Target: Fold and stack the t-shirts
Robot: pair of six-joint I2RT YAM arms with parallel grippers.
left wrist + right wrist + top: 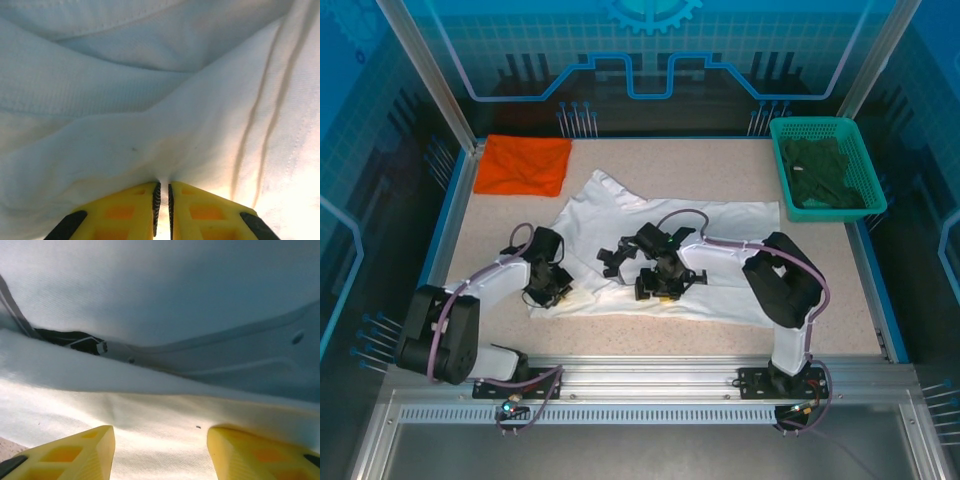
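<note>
Shows the white t-shirt (pixel 650 225) spread rumpled across the middle of the counter (pixel 720 165), one sleeve reaching toward the far side. Puts the orange t-shirt (pixel 525 165) folded flat at the far left corner, well apart from the white one. Sets a green basket (pixel 817 124) at the far right corner, with dark green cloth (pixel 825 170) heaped inside.

Finds the left fingers (pixel 548 290) down at the near left edge of the white t-shirt. From the left wrist, brings those yellow fingers (pixel 140 205) up close: nearly together, the white cloth (pixel 150 125) lying beneath the thin gap, not yet clamped on the shirt. Catches folds fanning away from the fingers and a double line of stitching on the right.

Finds the right fingers (pixel 660 288) low over the near middle of the same shirt, near the left pair. From the right wrist, shows them (pixel 80 450) standing well apart, open, white cloth (pixel 160 290) lying loose beneath and between, nothing clamped. Picks out a dark patch (pixel 60 336) under a fold at the left, a small pale tag at its edge, and a sliver of bare counter at the bottom left corner.
</note>
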